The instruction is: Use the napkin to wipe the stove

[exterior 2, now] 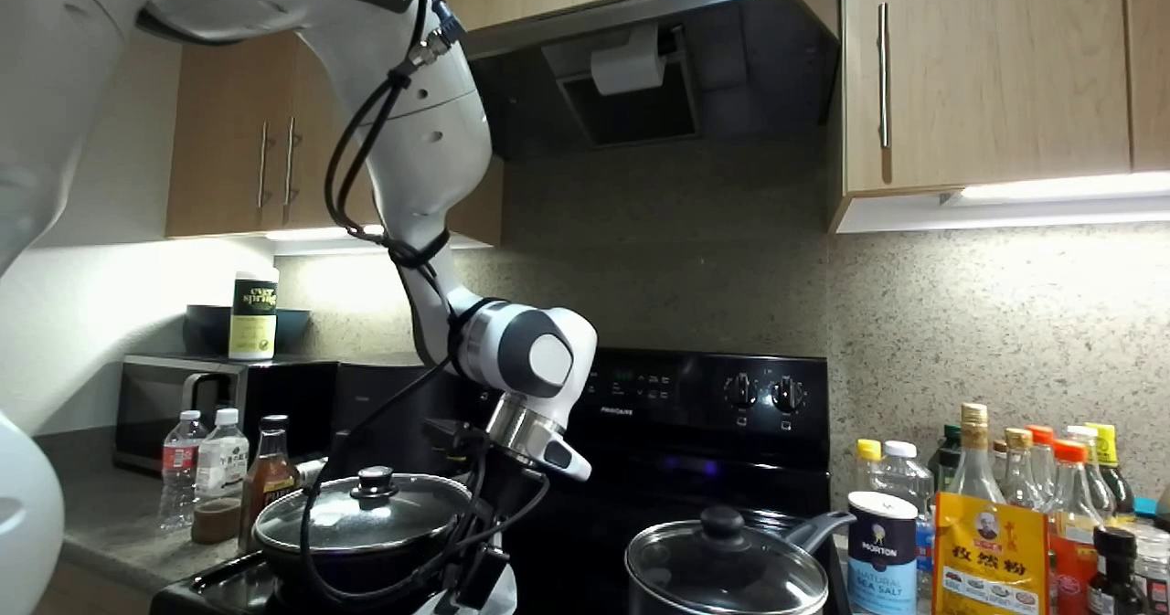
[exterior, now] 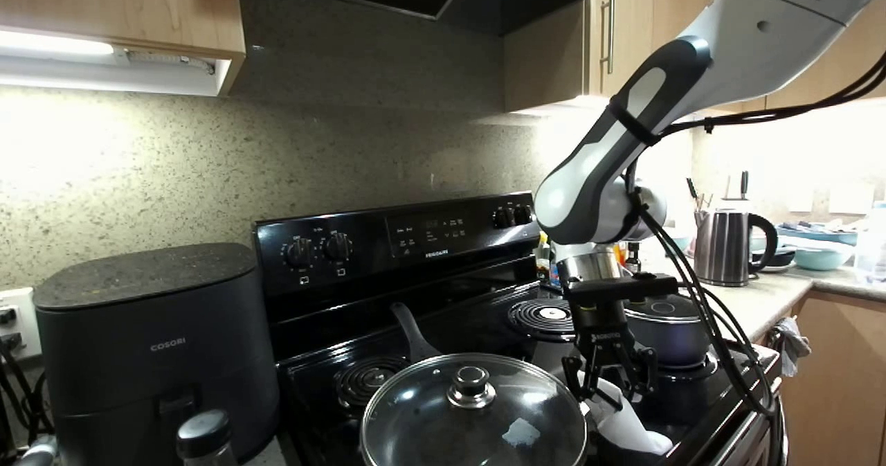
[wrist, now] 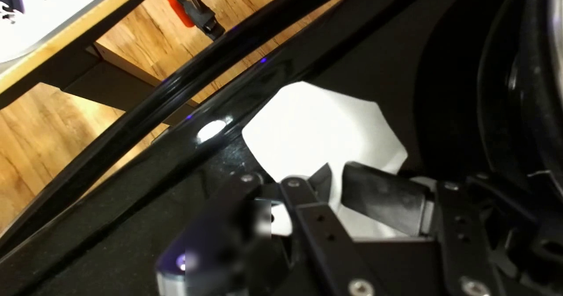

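The white napkin point(exterior: 626, 428) hangs from my gripper point(exterior: 612, 398) near the stove's front edge. In the wrist view the napkin point(wrist: 325, 129) spreads out beyond the fingertips, over the black cooktop. The fingertips point(wrist: 336, 179) are close together with a strip of the napkin between them; the gripper is shut on it. In an exterior view only a bit of the napkin point(exterior 2: 501, 592) shows at the bottom edge. The stove point(exterior: 367, 255) is glossy black with knobs on its back panel; the panel point(exterior 2: 676, 391) shows in both exterior views. Whether the napkin touches the cooktop is hard to tell.
A lidded pan point(exterior: 477, 410) stands on the stove close beside my gripper. A dark lidded pot point(exterior: 668, 334) stands on its other side. A black barrel-shaped appliance point(exterior: 159, 355) stands beside the stove. Bottles and a salt can point(exterior 2: 880, 551) stand on the counter.
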Motion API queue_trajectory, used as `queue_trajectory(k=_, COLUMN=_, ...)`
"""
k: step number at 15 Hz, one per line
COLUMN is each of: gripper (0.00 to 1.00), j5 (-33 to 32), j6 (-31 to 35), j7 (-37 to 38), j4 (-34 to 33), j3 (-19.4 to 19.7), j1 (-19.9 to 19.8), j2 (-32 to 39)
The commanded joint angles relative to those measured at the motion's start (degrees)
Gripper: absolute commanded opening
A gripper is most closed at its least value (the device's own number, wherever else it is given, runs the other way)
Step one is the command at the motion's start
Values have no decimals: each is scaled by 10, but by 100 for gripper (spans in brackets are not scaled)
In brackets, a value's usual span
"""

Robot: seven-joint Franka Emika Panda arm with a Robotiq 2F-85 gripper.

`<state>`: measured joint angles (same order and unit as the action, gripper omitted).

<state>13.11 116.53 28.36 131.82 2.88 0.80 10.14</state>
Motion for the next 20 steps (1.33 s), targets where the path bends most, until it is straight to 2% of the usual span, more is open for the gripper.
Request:
queue_trajectory(k=1, gripper=0, j5=-8, j6=31, j7=1, j4=-33, j3=5, j1=-4, j2=60)
queue_trajectory(k=7, gripper=0, j5=-80, j6=113, j7=41, j4=-113, j3=32, j1=15, j2=130)
queue_trajectory(k=13, gripper=0, j5=-189, j6=208, j7=134, j4=-174, j3=77, j1=45, j2=171)
queue_trajectory(k=18, gripper=0, j5=-275, j6=231, j7=221, j4=-188, j3=127, j1=67, j2=190)
queue_trajectory(k=20, gripper=0, j5=-279, j6=214, j7=227, j4=-178, j3=127, j1=61, j2=181)
